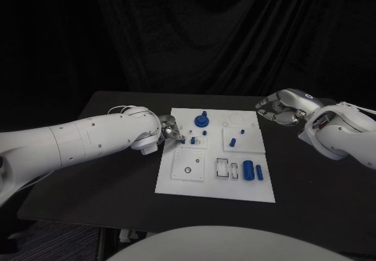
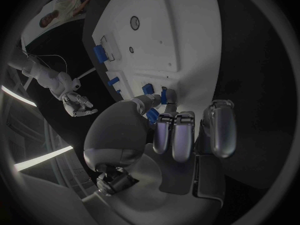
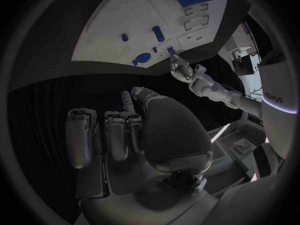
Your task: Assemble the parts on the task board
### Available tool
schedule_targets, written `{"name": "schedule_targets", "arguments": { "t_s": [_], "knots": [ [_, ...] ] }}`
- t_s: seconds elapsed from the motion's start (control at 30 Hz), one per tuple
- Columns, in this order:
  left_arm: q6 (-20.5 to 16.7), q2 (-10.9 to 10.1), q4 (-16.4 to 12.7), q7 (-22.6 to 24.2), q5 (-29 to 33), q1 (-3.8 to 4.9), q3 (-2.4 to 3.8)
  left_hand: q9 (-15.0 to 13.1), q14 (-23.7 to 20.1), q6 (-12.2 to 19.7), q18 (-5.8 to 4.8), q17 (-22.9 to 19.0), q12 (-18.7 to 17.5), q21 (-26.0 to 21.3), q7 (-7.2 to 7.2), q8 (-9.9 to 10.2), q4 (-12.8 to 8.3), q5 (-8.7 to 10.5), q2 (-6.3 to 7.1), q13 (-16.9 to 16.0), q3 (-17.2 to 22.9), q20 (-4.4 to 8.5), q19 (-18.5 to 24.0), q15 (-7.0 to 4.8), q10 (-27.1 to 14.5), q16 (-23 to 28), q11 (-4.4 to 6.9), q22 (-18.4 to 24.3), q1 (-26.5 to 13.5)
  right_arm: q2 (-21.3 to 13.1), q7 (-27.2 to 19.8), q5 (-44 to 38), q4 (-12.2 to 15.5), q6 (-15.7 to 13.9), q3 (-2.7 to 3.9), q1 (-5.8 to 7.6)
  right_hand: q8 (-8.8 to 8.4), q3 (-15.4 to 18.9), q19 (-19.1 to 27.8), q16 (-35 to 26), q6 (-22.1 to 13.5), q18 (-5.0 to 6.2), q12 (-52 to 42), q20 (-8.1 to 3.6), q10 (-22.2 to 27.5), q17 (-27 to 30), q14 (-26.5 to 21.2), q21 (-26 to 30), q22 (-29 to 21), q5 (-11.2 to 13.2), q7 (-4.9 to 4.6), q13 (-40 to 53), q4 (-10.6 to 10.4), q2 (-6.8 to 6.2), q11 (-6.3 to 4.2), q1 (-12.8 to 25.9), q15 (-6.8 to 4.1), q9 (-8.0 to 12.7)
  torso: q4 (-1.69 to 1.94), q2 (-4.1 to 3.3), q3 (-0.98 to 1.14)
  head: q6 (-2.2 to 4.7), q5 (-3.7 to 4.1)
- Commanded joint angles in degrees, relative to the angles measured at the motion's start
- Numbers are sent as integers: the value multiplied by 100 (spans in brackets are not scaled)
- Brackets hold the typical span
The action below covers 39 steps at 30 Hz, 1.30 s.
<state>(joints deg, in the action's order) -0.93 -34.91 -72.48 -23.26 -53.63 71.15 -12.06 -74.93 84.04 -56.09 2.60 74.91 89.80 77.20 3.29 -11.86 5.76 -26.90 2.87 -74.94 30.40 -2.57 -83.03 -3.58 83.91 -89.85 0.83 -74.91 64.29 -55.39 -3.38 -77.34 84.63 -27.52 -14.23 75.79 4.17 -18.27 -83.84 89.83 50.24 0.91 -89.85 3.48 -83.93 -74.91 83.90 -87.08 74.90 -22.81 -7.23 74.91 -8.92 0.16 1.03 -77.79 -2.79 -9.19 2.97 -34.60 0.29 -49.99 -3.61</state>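
The white task board (image 1: 215, 185) lies mid-table with blue parts on it: a round knob (image 1: 204, 119), short pegs (image 1: 232, 142), a thick cylinder (image 1: 248, 169) and a slim bar (image 1: 259, 172). My left hand (image 1: 168, 132) is at the board's left edge. Its thumb and a finger pinch a small blue peg (image 2: 164, 96), seen in the head view as the peg (image 1: 193, 140) at the left end of a small oblong plate. My right hand (image 1: 280, 109) hovers off the board's far right corner with its fingers curled in. I see nothing in it (image 3: 144, 130).
A square white plate with a ring hole (image 1: 188, 165) and two rectangular slots (image 1: 223, 167) take up the board's near half. Black table (image 1: 117, 179) lies on both sides of the board. My left forearm (image 1: 86, 141) crosses the table's left side.
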Motion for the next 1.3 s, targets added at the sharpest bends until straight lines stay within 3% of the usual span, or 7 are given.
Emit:
{"name": "schedule_targets", "arguments": {
  "t_s": [0.03, 1.03, 1.1, 1.13, 1.17, 1.23, 1.3],
  "knots": [
    [137, 1, -20, 21, -5, -32, -9, -109, 596, -52, 60, 1509, 20, -31, -67, -19, -127, -26, -69, -1506, 160, 5, 37, -38, 609, -15, 50, -1086, 13, -10, 116, -8, 7, 46, 4, -11, -8, -23, -434, 17, 40, -1, -15, 43, -607, -1509, 610, 23, 1391, -29, 11, 1509, 2, 0, 38, 35, 45, 9, 9, -1, 2, -1, 1],
    [211, 7, -21, 14, -5, -40, -9, -98, 596, -36, 66, 1509, 20, -62, -62, -13, -144, -23, -61, -1506, 154, 6, 56, -37, 609, -15, 47, -1077, 12, -3, 142, -8, 2, 74, 4, -11, -3, -26, -431, 17, 54, 0, -15, 46, -607, -1509, 610, 28, 1389, -28, 10, 1509, 3, 0, 42, 45, 48, 8, 1, 3, 0, -1, -35],
    [212, 12, -12, 24, -5, -40, -9, -44, 596, 2, 70, 1509, 20, -96, -55, 35, -44, 318, -89, -1506, 50, -4, 78, -22, 609, -15, 36, -1068, -96, -1, 142, -8, -1, 75, 4, -11, -3, -26, -431, 17, 54, 0, -15, 46, -607, -1509, 610, 28, 1389, -28, 10, 1509, 3, 0, 42, 45, 48, 8, 0, 0, -1, -1, -33],
    [213, 17, 0, 33, -5, -41, -9, 110, 596, 43, 70, 1509, 20, -111, -41, 155, 92, 734, -132, -1506, -85, -21, 89, -9, 609, -15, 17, -1065, -204, 0, 142, -8, -2, 76, 4, -11, -3, -26, -431, 17, 54, 0, -15, 46, -607, -1509, 610, 28, 1389, -28, 10, 1509, 3, 0, 42, 45, 48, 8, 3, 1, -3, -1, -30],
    [212, 19, 9, 38, -5, -41, -9, 207, 596, 42, 75, 1509, 20, -132, -21, 218, 183, 965, -142, -1506, -199, -29, 101, 6, 609, -15, 4, -1060, -271, 0, 142, -8, -2, 76, 4, -11, -3, -26, -431, 17, 54, 0, -15, 46, -607, -1509, 610, 28, 1389, -28, 10, 1509, 3, 0, 42, 45, 48, 8, 4, 1, -5, -1, -25],
    [219, 25, 24, 38, -5, -42, -9, 368, 596, 58, 82, 1509, 20, -166, 8, 323, 314, 1237, -167, -1506, -402, -51, 122, 29, 609, -15, -24, -1051, -333, 1, 142, -8, -2, 78, 4, -11, -3, -26, -431, 17, 54, 0, -15, 46, -607, -1509, 610, 28, 1389, -28, 10, 1509, 3, 0, 42, 45, 48, 8, 5, 2, -3, -1, -18],
    [234, 32, 42, 35, -5, -42, -9, 485, 596, 109, 89, 1509, 20, -201, 44, 412, 414, 1339, -183, -1506, -525, -66, 144, 52, 609, -15, -54, -1041, -388, 2, 143, -8, -2, 81, 4, -11, -3, -31, -428, 17, 59, 1, -15, 49, -607, -1509, 610, 32, 1388, -28, 8, 1509, 7, -2, 44, 54, 51, 10, 4, 3, -1, -1, -19]
  ]
}}
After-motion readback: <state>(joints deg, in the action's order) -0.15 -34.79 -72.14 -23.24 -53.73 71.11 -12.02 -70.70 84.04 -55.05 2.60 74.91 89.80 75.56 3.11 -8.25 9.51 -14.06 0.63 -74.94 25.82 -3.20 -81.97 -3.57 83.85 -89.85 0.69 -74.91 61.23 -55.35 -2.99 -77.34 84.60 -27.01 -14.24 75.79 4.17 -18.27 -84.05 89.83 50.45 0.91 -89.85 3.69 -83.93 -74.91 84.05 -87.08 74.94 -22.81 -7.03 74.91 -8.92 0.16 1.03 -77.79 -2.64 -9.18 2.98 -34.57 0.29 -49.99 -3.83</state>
